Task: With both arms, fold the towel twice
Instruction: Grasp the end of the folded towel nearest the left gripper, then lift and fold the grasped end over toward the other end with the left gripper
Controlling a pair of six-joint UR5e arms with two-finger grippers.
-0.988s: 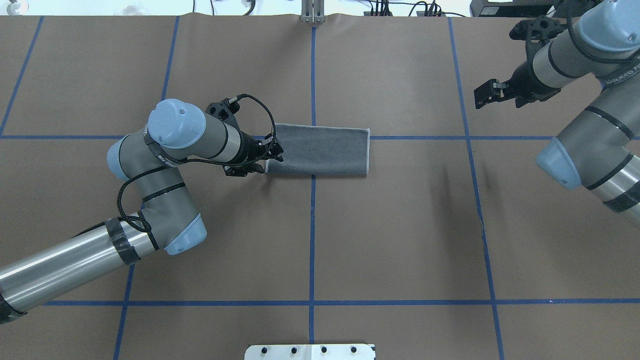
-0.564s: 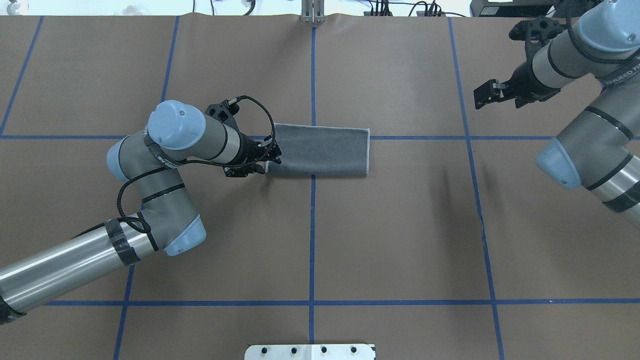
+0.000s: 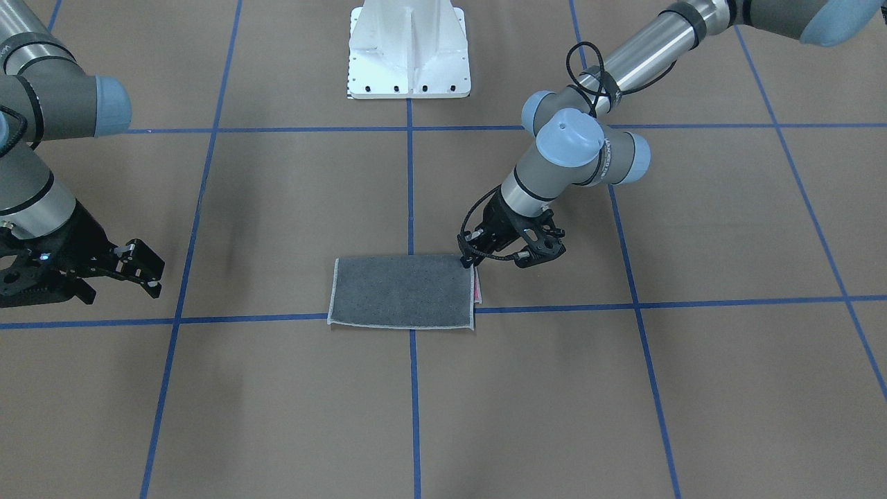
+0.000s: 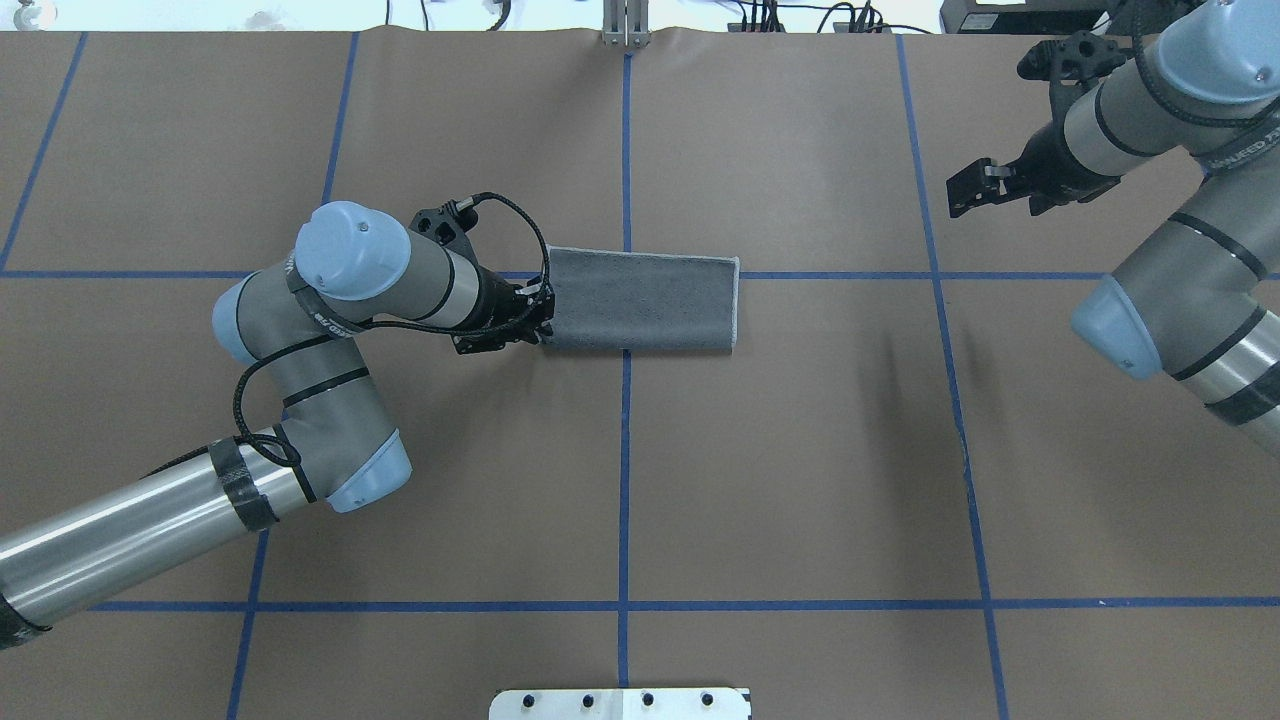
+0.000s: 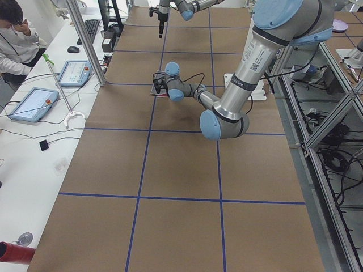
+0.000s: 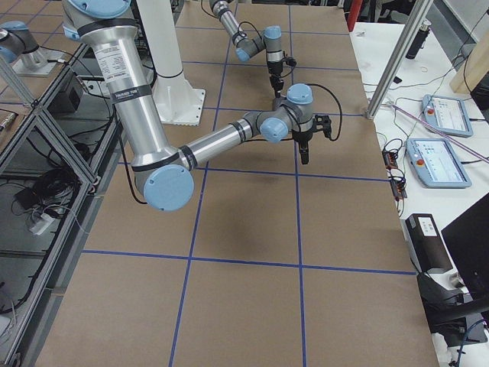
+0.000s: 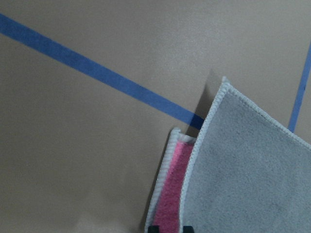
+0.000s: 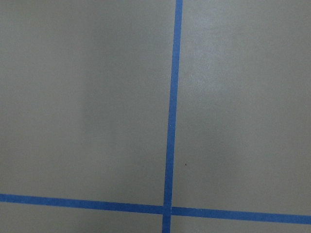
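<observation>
Now | towel flat, long axis left-right | left gripper closing on its left end | right gripper released, well apart

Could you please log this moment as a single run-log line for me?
stage: towel folded once, grey up | left gripper at its short edge, grip unclear | right gripper open, away from towel | second fold not done

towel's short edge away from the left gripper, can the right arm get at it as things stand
Probably yes: only bare table lies between the right gripper and that edge of the towel; the left gripper is at the opposite end.
</observation>
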